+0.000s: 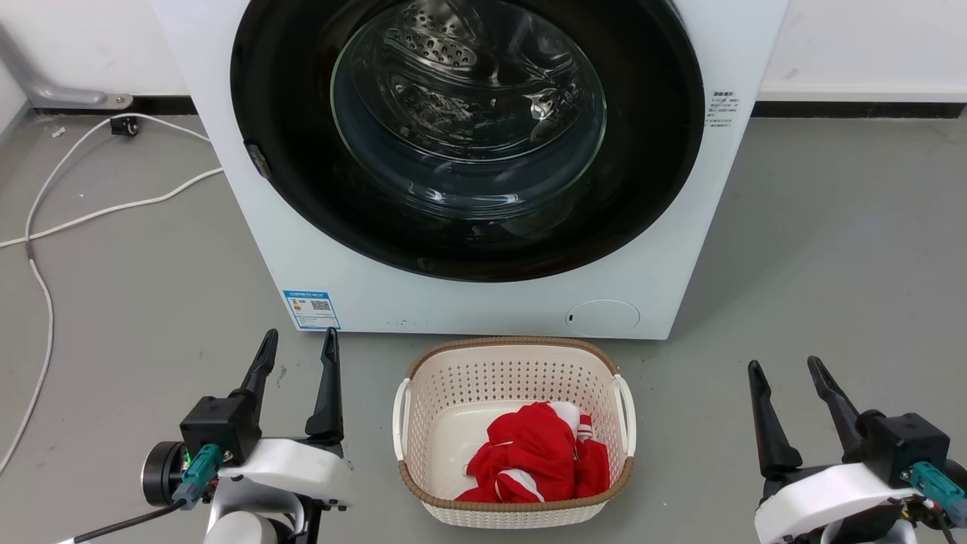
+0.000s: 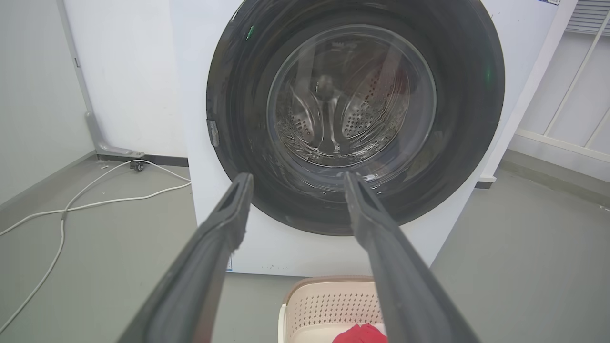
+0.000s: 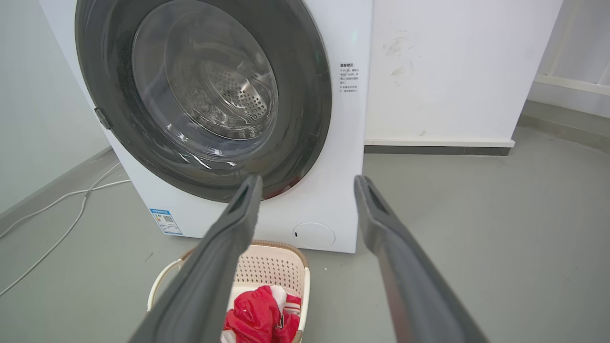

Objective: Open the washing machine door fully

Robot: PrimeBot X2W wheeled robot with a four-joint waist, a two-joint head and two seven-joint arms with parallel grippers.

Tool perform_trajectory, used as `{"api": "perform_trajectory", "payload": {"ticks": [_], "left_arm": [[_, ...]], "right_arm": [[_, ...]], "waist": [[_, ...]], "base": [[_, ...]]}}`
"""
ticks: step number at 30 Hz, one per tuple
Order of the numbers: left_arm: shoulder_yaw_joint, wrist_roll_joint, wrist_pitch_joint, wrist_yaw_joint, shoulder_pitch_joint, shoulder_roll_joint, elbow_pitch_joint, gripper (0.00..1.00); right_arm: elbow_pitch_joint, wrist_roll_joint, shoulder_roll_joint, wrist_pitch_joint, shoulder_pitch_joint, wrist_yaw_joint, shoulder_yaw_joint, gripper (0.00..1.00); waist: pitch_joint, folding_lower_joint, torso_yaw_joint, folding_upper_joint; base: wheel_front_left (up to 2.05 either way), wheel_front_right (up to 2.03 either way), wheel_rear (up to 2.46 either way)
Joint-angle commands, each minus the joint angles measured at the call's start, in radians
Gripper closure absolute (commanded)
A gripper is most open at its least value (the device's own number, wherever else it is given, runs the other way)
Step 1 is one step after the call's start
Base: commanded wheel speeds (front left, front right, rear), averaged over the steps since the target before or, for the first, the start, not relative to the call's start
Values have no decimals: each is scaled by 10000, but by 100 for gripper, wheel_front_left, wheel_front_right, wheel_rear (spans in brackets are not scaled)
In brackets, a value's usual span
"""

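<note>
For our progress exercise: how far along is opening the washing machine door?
Done: nothing; the washing machine door sits shut. In hand: nothing; left end effector and right end effector hang open, clear of it. Left: reach, grip, swing it fully open.

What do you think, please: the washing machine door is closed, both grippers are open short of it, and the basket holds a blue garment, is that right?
Not quite: the head view shows the garment in the basket is red and white, not blue. The washing machine door is closed, and the left gripper and right gripper are open short of it.
</note>
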Motion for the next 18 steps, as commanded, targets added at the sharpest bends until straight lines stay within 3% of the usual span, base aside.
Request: {"api": "perform_trajectory", "payload": {"ticks": [1, 18], "left_arm": [[-16, 198, -74, 49, -67, 3, -20, 0], [29, 1552, -406, 23, -88, -135, 69, 0]], "right_arm": [[-114, -215, 36, -58, 47, -3, -23, 0], [-96, -1194, 57, -331, 137, -5, -37, 0]], "waist": [[2, -1, -2, 0], [44, -1, 16, 0]], "base": [[0, 0, 0], [0, 0, 0]]}}
